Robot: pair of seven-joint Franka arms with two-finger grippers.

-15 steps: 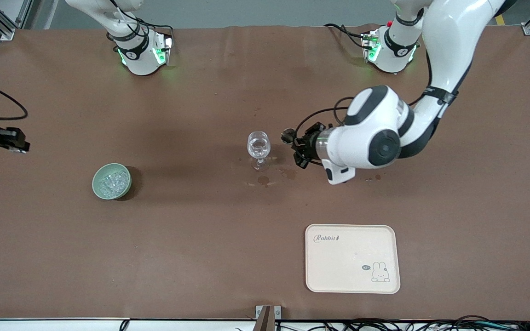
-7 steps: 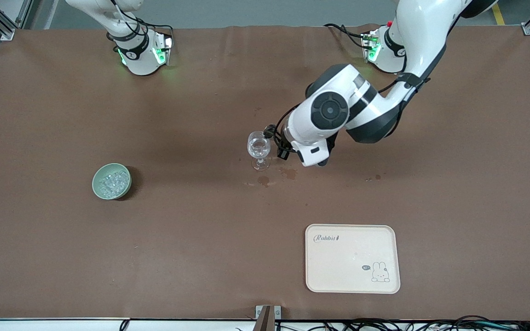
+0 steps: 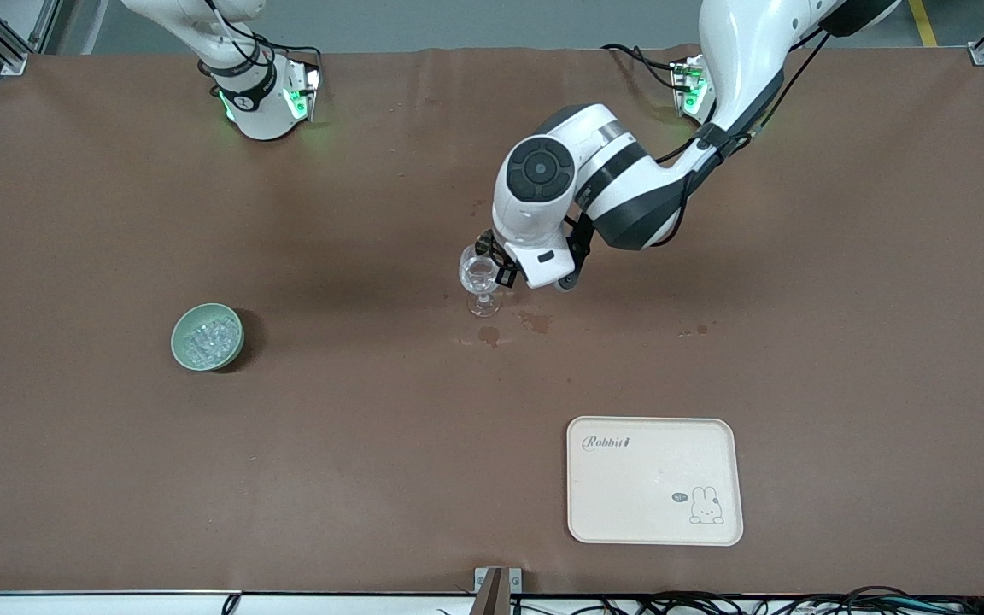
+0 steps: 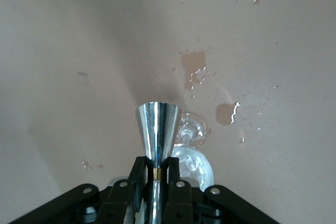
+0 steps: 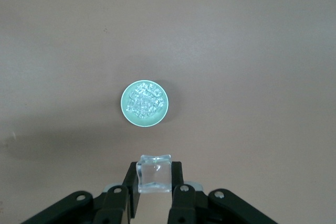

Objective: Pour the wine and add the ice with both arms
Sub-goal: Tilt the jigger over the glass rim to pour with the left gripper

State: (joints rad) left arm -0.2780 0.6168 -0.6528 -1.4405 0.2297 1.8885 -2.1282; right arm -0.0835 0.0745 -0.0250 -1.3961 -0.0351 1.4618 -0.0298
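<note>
The left gripper (image 4: 156,174), clamped on a steel jigger (image 4: 158,135), hangs over the wine glass (image 3: 481,278). The right gripper (image 5: 155,182) pinches an ice cube (image 5: 154,173) above the ice-filled green bowl (image 3: 236,352).

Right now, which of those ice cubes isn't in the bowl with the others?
The cube pinched between the right gripper fingers. It hangs in the air above the table, while all the other ice lies heaped in the green bowl.
</note>
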